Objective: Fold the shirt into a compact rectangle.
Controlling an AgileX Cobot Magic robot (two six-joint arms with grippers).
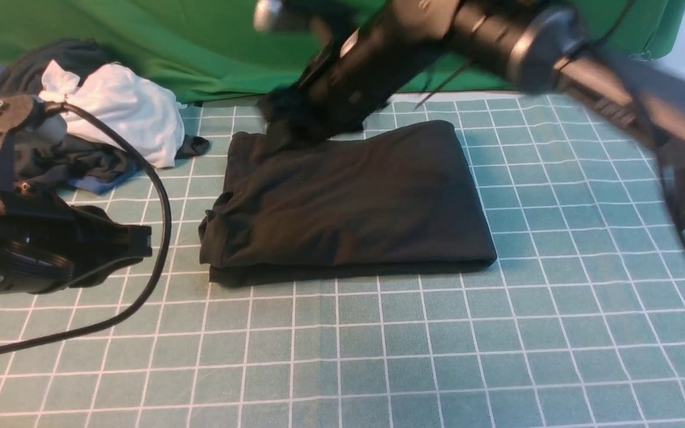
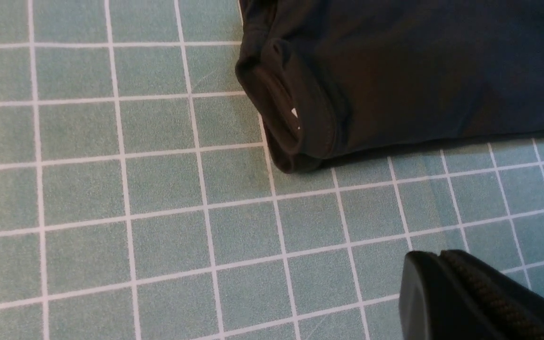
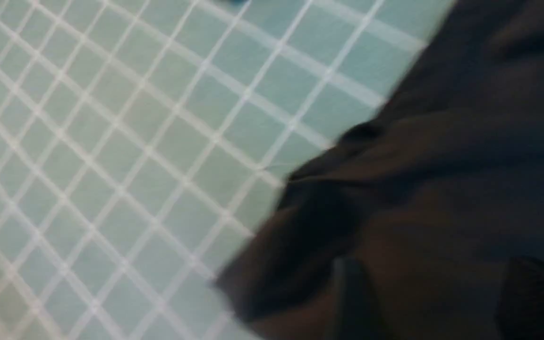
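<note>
The black shirt (image 1: 348, 202) is seen lying on the green grid mat (image 1: 378, 356) as a flat, nearly rectangular bundle, with no print turned upward. The right gripper (image 1: 283, 122) is found at the far corner of the bundle, and in the blurred right wrist view two dark fingers (image 3: 352, 302) are seen apart with the shirt cloth just ahead of them and below them; whether cloth is held between them cannot be told. If a fold is caught there while the arm is drawn away, the top layer could be dragged open and the rectangle spoiled, it is judged. The left gripper (image 1: 140, 241) is clenched and holds nothing; in the left wrist view the rolled corner of the shirt (image 2: 295, 118) lies ahead of its closed tips, apart from them, with bare mat between. This corner is thicker and bulges outward, so it could be judged the weak place: the roll may spring loose if it is brushed. A heap of other clothes (image 1: 110, 107), white and dark, lies well apart from both grippers, and the cable (image 1: 158, 196) of the left arm hangs beside the bundle. No writing can be read anywhere; only two small white marks are seen inside the rolled corner, too small to tell.
</note>
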